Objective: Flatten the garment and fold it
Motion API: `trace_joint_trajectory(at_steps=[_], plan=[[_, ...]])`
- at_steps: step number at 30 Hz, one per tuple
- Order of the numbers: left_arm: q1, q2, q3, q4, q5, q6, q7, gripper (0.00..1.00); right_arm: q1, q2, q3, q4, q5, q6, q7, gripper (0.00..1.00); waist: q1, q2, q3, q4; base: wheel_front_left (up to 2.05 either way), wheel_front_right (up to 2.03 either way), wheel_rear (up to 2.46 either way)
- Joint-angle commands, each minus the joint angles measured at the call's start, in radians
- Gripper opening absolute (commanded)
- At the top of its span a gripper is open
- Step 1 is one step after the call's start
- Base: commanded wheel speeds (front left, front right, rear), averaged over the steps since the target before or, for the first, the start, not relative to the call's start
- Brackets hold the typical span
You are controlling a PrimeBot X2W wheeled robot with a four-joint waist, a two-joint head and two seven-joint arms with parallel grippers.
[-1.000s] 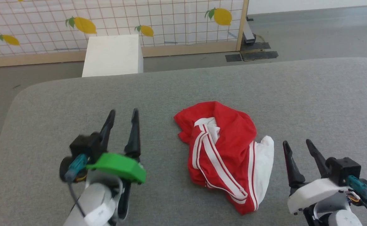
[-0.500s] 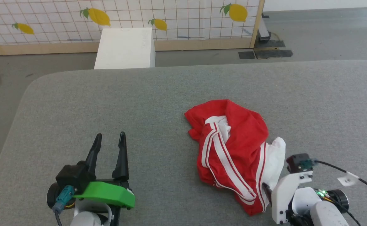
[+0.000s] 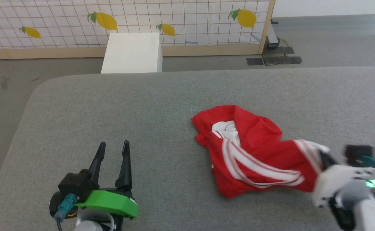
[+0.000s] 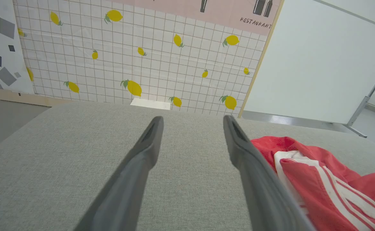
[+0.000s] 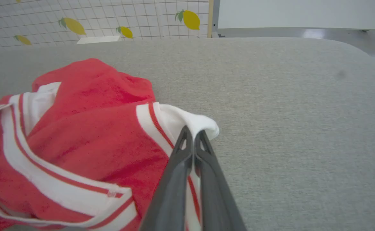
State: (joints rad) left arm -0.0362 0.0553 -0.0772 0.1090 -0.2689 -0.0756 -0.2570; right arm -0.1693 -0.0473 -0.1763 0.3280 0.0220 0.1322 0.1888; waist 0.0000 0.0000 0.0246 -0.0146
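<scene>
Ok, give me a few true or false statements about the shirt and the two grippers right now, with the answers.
1. The right gripper is shut on a white edge of the garment. True.
2. The left gripper grips the garment. False: it is open over the bare table, apart from the cloth.
3. The garment lies spread flat. False: it is crumpled.
4. A white box stands beyond the table. True.

In the head view the right gripper (image 3: 324, 158) is smeared by blur — yet its dark fingers stand out against the white cloth beside them, and its arm (image 3: 363, 208) runs off the lower right corner. The shirt (image 3: 254, 154) lies bunched, folds covering much of it; both wrist views crop it.
</scene>
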Motion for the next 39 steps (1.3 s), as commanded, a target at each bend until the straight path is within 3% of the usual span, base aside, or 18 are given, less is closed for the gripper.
trace_joint_trajectory(at_steps=[1, 4, 7, 8, 9, 10, 16, 21, 25, 33, 36, 39], plan=[[0.018, -0.004, 0.002, 0.003, 0.009, -0.006, -0.005, 1.0, 0.028, -0.003, -0.058, -0.014, -0.012, -0.002, -0.035, 0.0, 0.0, 0.0, -0.008, -0.001, 0.0, 0.0, 0.0], [0.025, -0.005, -0.003, 0.006, -0.001, -0.007, -0.005, 1.0, 0.065, -0.003, -0.189, -0.021, -0.029, -0.002, -0.056, 0.0, 0.0, 0.0, -0.019, -0.004, 0.0, 0.0, 0.0], [0.031, -0.005, -0.01, 0.009, -0.008, -0.005, -0.005, 1.0, 0.098, -0.003, -0.289, 0.012, -0.039, -0.002, -0.008, 0.0, 0.0, 0.0, -0.027, -0.007, 0.0, 0.0, 0.0], [0.033, -0.005, -0.013, 0.01, -0.01, -0.004, -0.005, 1.0, 0.111, -0.003, -0.309, 0.035, -0.044, -0.002, 0.031, 0.25, 0.0, 0.0, -0.03, -0.008, 0.0, 0.0, 0.0], [0.035, -0.005, -0.016, 0.011, -0.012, -0.004, -0.005, 1.0, 0.118, -0.003, -0.313, 0.047, -0.044, -0.002, 0.053, 0.96, 0.0, 0.0, -0.031, -0.009, 0.0, 0.0, 0.0], [0.036, -0.005, -0.021, 0.012, -0.012, -0.004, -0.005, 1.0, 0.12, -0.003, -0.32, 0.046, -0.039, -0.002, 0.052, 1.0, 0.0, 0.0, -0.031, -0.009, 0.0, 0.0, 0.0], [-0.006, -0.005, -0.093, 0.037, -0.025, -0.006, -0.005, 1.0, 0.134, -0.003, -0.23, -0.033, 0.016, -0.002, -0.095, 1.0, 0.0, 0.0, -0.001, -0.02, 0.0, 0.0, 0.0], [-0.148, -0.005, -0.262, 0.131, -0.081, -0.024, 0.02, 1.0, 0.152, -0.003, -0.125, -0.115, 0.052, -0.002, -0.199, 1.0, 0.0, 0.0, 0.04, -0.04, 0.0, 0.0, 0.0], [-0.298, -0.005, -0.393, 0.23, -0.165, -0.016, 0.129, 1.0, 0.155, -0.003, -0.062, -0.158, 0.073, -0.002, -0.231, 1.0, 0.0, 0.0, 0.071, -0.075, 0.0, 0.0, 0.0], [-0.528, -0.005, -0.567, 0.401, -0.386, 0.076, 0.417, 1.0, 0.147, -0.003, 0.016, -0.194, 0.114, -0.002, -0.239, 1.0, 0.0, 0.0, 0.122, -0.151, 0.0, 0.0, 0.0], [-0.589, -0.005, -0.613, 0.464, -0.42, 0.128, 0.525, 1.0, 0.143, -0.003, 0.032, -0.193, 0.127, -0.002, -0.239, 1.0, 0.0, 0.0, 0.132, -0.168, 0.0, 0.0, 0.0], [-0.628, -0.005, -0.643, 0.499, -0.444, 0.152, 0.599, 1.0, 0.141, -0.003, 0.042, -0.192, 0.135, -0.002, -0.239, 1.0, 0.0, 0.0, 0.138, -0.176, 0.0, 0.0, 0.0]])
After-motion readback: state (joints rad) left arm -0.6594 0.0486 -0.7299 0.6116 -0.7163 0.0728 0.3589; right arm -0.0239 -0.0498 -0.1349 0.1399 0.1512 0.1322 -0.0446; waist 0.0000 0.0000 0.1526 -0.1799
